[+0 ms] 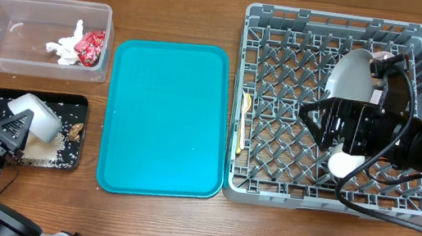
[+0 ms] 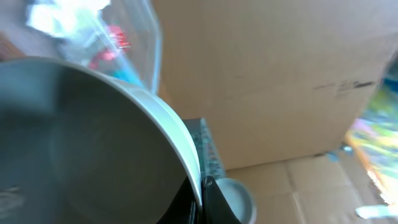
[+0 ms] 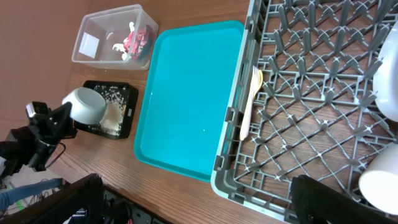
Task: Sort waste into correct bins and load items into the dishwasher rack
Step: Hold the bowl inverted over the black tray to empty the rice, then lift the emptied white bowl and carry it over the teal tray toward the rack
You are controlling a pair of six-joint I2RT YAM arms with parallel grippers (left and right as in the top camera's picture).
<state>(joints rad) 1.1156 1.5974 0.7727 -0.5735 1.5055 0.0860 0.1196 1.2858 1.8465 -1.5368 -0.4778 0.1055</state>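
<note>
Overhead shows the left gripper (image 1: 18,126) clamped on the small grey bowl (image 1: 44,118), tipped over the black tray (image 1: 32,94) at near left, where rice grains (image 1: 46,161) lie. The dishwasher rack (image 1: 307,201) at right already holds a grey plate (image 1: 351,72), a white cup (image 1: 345,164) and a yellowish utensil (image 1: 244,114). The bowl is not yet loaded. The right gripper (image 1: 314,120) hovers over the rack, and its jaws are apart.
</note>
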